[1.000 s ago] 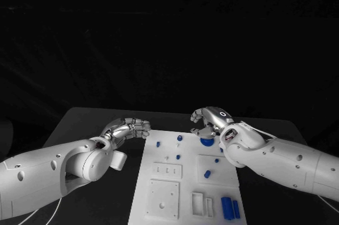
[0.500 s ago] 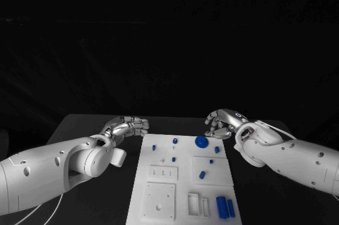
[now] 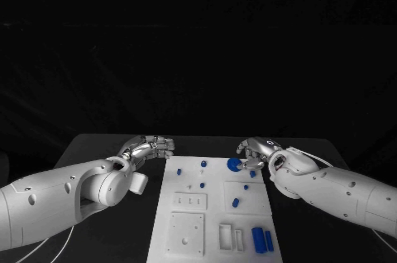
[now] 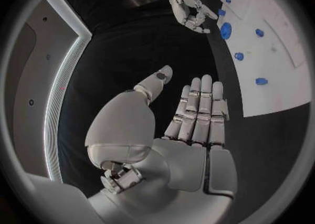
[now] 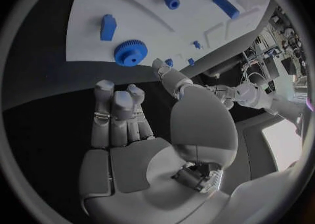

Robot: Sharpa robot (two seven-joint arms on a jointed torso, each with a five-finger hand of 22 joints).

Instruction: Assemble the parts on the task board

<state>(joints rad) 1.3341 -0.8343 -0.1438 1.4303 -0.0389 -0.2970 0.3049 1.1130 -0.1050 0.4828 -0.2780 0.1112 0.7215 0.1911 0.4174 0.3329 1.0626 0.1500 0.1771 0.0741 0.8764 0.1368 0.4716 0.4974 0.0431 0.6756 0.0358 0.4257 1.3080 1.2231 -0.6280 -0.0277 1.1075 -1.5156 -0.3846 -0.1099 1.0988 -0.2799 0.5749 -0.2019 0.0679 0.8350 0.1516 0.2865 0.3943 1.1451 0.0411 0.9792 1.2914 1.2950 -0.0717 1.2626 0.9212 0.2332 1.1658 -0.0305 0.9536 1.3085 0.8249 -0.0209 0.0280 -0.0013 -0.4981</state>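
While the blue gear (image 3: 236, 164) sits on the board (image 3: 186, 188) at its far right corner, task looks early; pegs (image 3: 202, 185) scattered, two blue bars (image 3: 262, 240) loose near edge; right hand (image 3: 255, 153) beside gear, fingers apart, empty; left hand (image 3: 151, 148) curled, empty, off board.

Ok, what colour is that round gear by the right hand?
Blue; the gear shows best in the right wrist view, on the white task board.

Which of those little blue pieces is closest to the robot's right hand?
The round toothed blue gear at the board's far edge, just beside the right hand; it's wider and flatter than the other pieces.
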